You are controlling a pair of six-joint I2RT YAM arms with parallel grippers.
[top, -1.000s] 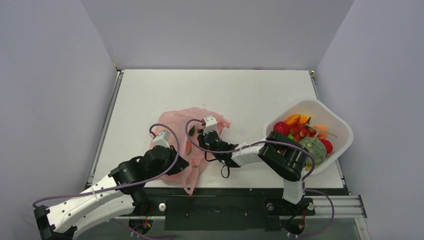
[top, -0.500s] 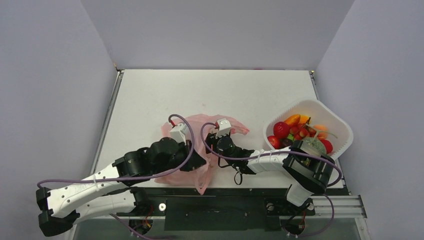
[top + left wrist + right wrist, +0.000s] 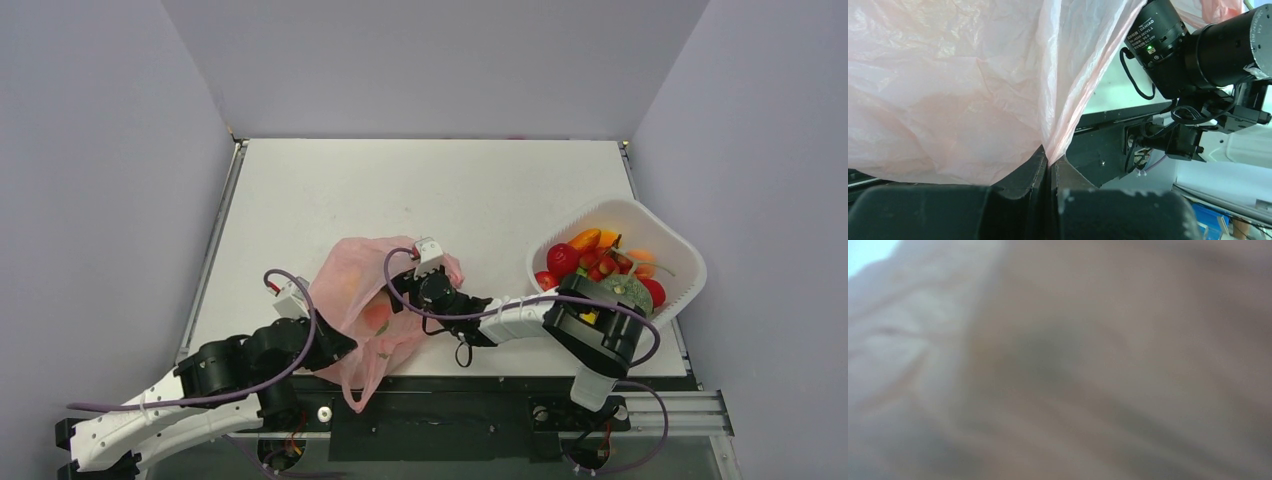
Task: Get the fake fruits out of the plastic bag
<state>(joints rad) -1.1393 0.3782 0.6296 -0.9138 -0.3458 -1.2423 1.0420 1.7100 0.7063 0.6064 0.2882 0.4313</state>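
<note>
The pink plastic bag (image 3: 365, 290) lies bunched at the table's near middle. My left gripper (image 3: 340, 347) is shut on a fold of its film (image 3: 1058, 135) at the near edge, and the film runs taut up from the jaws. My right gripper (image 3: 402, 292) reaches into the bag's mouth from the right. Its fingers are hidden by the plastic, and the right wrist view is only a pinkish blur. A reddish fake fruit (image 3: 378, 318) and an orange glow (image 3: 345, 287) show through the bag. Several fake fruits (image 3: 598, 263) lie in the white basket (image 3: 684, 255).
The white basket stands at the right edge of the table, next to the right arm's elbow (image 3: 600, 335). The right arm's black wrist (image 3: 1173, 45) shows close behind the bag in the left wrist view. The table's front rail (image 3: 440, 400) runs just below the bag.
My left arm has drawn back to the near left with the bag's edge in it. The bag has shifted left and now bunches around the right gripper.
</note>
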